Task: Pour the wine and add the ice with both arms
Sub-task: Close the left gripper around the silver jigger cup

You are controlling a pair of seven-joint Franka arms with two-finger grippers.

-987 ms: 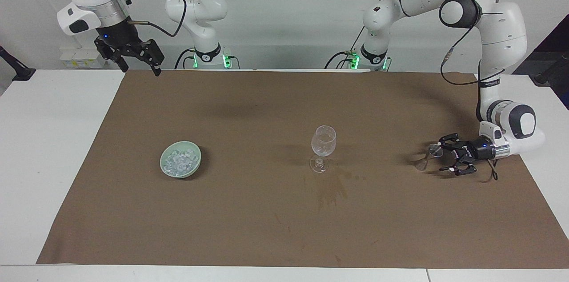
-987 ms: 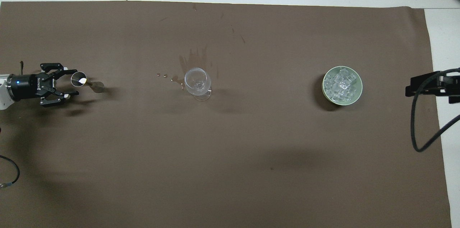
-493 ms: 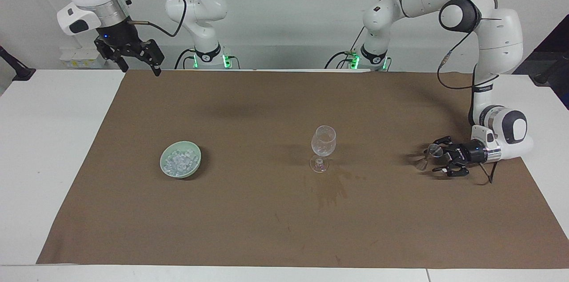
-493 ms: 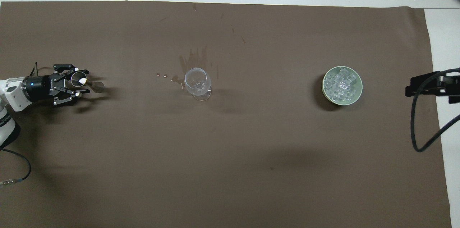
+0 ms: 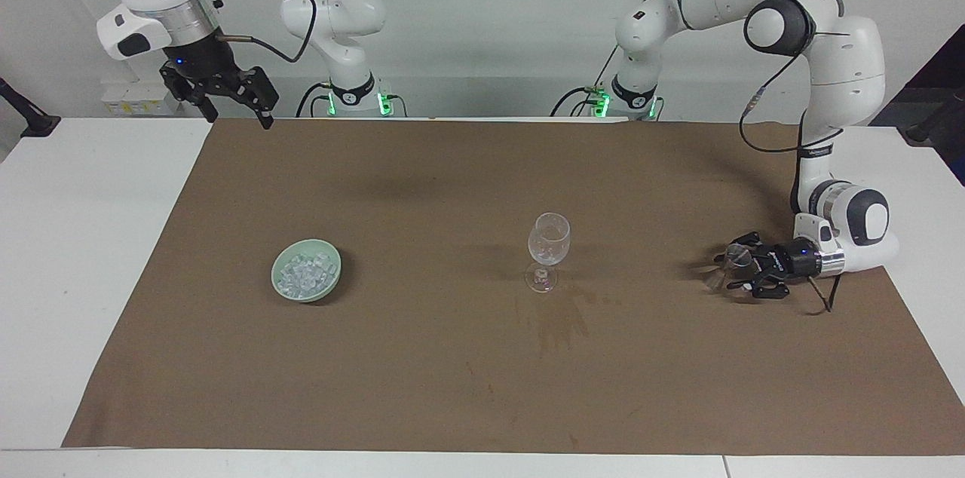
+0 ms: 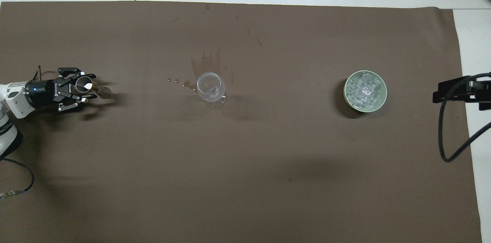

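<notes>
**White counter, brown mat, 2 arms at work**

White wall and a white counter (image 5: pixel 90 252) fill the view that faces the robots. A big brown mat (image 5: pixel 452 387) covers most of the counter. The left arm bends down low at its end of the mat. Its left pincer (image 5: pixel 742 271) lies sideways, just above the mat, with its 2 fingers around a small shiny jigger (image 5: pixel 730 262). The fingers look close to the jigger's sides, but I cannot tell if they squeeze it yet. The jigger stands on the mat. A clear wine glass (image 5: pixel 548 252) stands upright near the middle of the mat, well apart from the jigger. A dark wet stain (image 5: pixel 562 320) is on the mat, just farther from the robots than the glass. A pale green bowl (image 5: pixel 335 267) sits toward the right arm's end, with a heap of ice (image 5: pixel 304 273) in it. The right arm waits up high. Its right pincer (image 5: pixel 235 112) hangs wide open over the mat's short edge at that arm's end.

From above, the left pincer (image 6: pixel 86 89) has the jigger (image 6: pixel 84 84) between its fingers, and the jigger's round mouth faces up. The wine glass (image 6: pixel 210 89) stands in the middle, with small drops (image 6: pixel 172 80) beside it. The ice (image 6: pixel 363 89) lies piled in the bowl (image 6: pixel 346 95). Only a bit of the right pincer (image 6: pixel 460 91) shows at the edge.
</notes>
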